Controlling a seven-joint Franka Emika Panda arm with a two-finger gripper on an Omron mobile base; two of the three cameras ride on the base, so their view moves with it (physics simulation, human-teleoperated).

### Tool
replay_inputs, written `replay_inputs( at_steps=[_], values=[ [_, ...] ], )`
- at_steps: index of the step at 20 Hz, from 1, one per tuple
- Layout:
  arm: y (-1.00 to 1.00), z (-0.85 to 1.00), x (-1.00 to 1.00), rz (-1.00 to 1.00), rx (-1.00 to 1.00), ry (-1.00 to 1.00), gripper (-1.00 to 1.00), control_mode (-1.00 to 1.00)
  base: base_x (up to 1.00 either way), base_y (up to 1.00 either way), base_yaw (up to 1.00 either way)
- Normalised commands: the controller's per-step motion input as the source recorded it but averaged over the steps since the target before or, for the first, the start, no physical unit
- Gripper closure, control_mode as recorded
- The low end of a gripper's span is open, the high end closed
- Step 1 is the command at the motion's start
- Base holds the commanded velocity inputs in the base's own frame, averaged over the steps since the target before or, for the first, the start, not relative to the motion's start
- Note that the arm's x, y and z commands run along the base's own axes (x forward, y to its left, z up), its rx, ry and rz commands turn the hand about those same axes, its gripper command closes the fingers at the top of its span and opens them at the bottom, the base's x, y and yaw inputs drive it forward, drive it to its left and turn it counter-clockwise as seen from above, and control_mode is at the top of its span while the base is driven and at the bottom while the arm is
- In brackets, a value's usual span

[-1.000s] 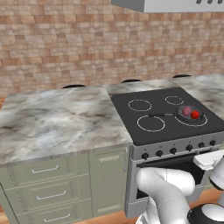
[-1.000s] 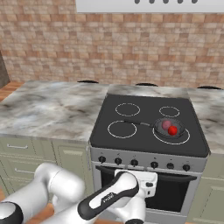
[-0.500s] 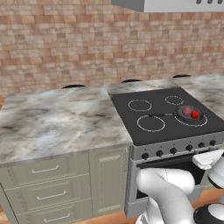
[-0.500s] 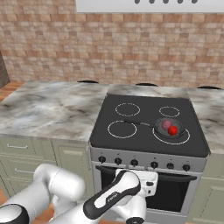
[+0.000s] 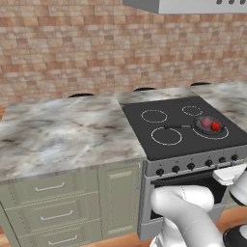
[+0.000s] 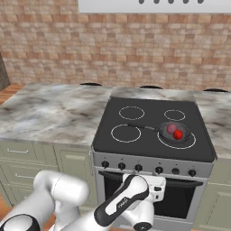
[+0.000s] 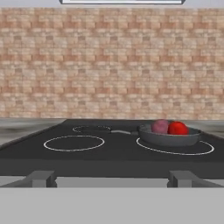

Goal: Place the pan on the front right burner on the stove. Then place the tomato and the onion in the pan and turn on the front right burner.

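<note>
Left base view: the pan (image 5: 208, 125) is seated on the front right burner (image 5: 212, 131) of the stove (image 5: 185, 130), with the onion (image 5: 206, 123) and tomato (image 5: 215, 126) touching inside it. No legible writing is noted.

Right base view: the claw (image 6: 157, 188) is held low before the oven door, below and ahead of the knobs (image 6: 159, 170); the pan is up and beyond it. Its jaw is open.

Hand view: the pan is seen ahead, right of centre. No brands are readable.

Kitchen: stove (image 6: 153, 151), marble counter (image 5: 58, 140), brick wall (image 6: 113, 49).
</note>
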Motion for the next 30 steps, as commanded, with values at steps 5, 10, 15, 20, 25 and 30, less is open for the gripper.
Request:
replay_inputs(
  at_steps=[5,10,15,20,25,30],
  values=[
    [-0.04,-0.05,0.01,0.00,-0.02,0.01,-1.00,-1.00,0.00,0.00,0.00],
    [0.00,-0.05,0.04,0.00,-0.05,0.04,-1.00,-1.00,0.00,0.00,0.00],
    [0.00,-0.11,0.10,0.00,-0.08,0.06,-1.00,-1.00,0.00,0.00,0.00],
    [0.00,-0.13,0.16,0.00,-0.05,0.05,-1.00,-1.00,0.00,0.00,0.00],
    [-0.06,-0.18,0.15,0.00,0.00,0.04,-1.00,-1.00,0.00,0.00,0.00],
    [-0.13,-0.17,0.09,0.00,0.00,0.01,-1.00,-1.00,0.00,0.00,0.00]
  ],
)
